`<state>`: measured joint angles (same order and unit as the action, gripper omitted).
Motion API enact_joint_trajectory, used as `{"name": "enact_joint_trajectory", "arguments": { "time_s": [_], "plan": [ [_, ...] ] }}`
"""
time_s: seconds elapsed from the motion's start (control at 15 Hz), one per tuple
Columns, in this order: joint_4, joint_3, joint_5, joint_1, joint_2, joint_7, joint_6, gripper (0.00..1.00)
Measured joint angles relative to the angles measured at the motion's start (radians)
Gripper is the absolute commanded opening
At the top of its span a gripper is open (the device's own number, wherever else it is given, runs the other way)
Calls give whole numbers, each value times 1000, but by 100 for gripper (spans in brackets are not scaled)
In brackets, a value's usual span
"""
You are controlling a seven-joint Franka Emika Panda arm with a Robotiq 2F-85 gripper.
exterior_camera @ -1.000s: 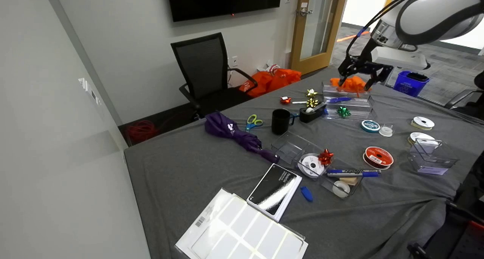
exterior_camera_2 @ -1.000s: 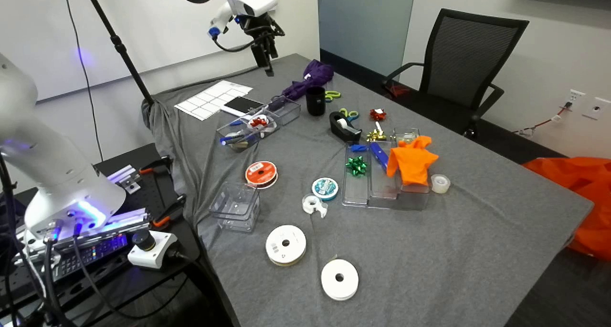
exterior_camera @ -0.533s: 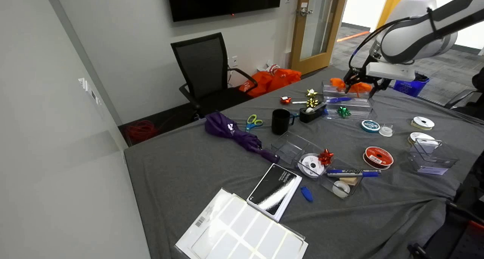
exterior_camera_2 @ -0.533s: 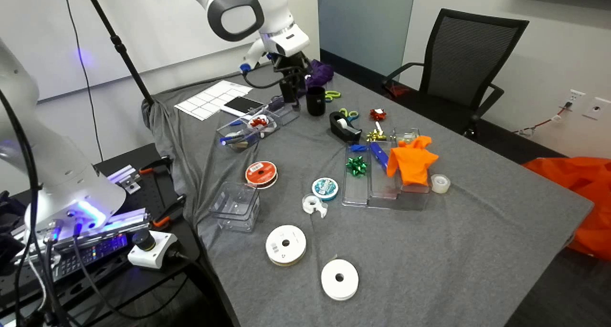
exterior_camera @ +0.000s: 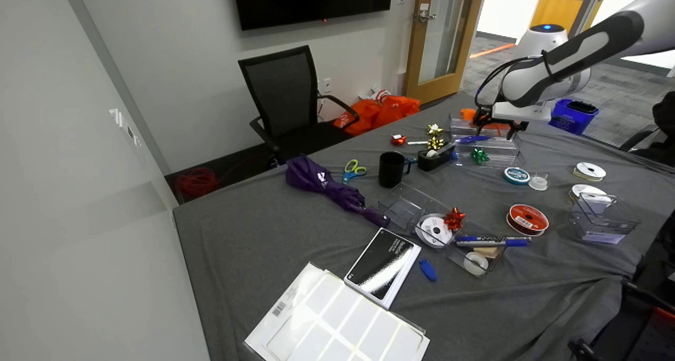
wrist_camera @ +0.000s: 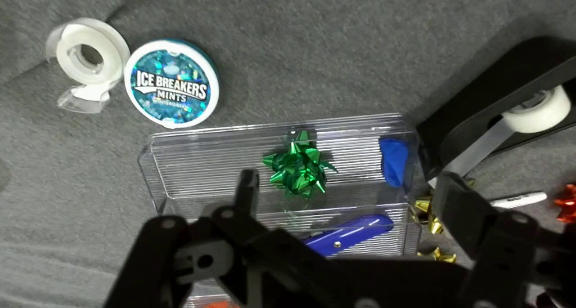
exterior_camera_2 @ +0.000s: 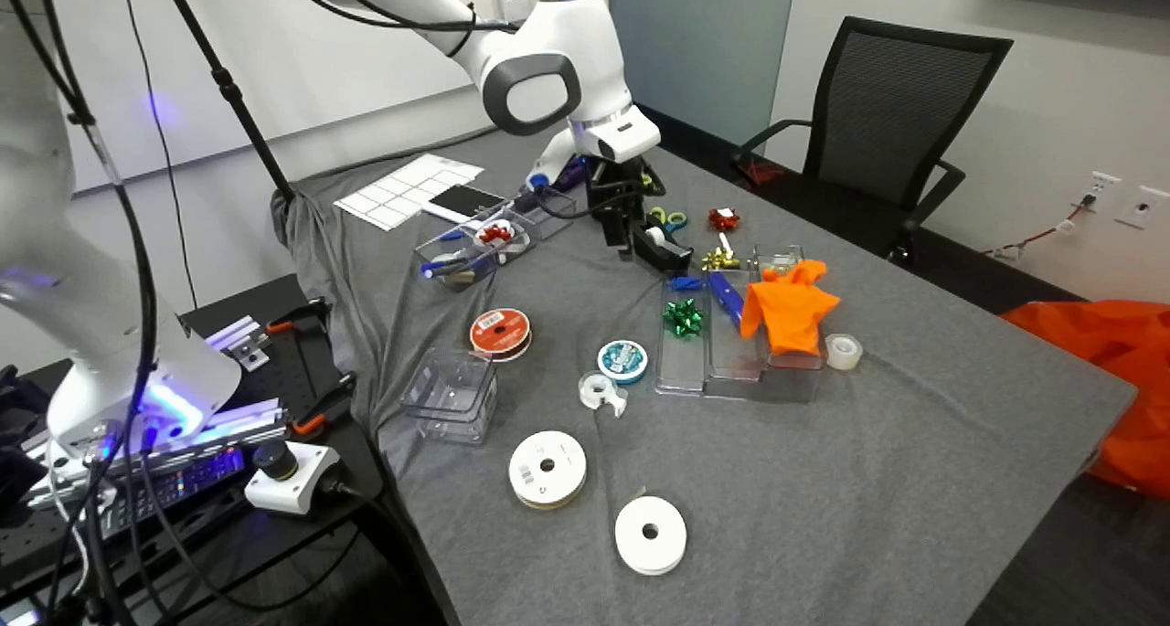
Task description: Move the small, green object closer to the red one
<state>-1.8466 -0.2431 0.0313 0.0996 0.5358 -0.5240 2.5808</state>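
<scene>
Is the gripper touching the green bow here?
Apart. In the wrist view, a strip of the clear tray shows between the green bow and the nearer finger of the open gripper.

Glare on black box [exterior_camera: 383, 267]; wrist view dimmer.

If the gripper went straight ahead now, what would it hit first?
Probably the green bow, showing between the open fingers in the wrist view; depth is unclear, so the clear tray could come first.
</scene>
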Motion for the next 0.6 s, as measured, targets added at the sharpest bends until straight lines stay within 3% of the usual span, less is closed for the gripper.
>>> {"name": "enact_joint_trajectory", "arguments": {
  "time_s": [0.6],
  "plan": [
    [269,-34,2,20,257,3,0,100]
  ]
}}
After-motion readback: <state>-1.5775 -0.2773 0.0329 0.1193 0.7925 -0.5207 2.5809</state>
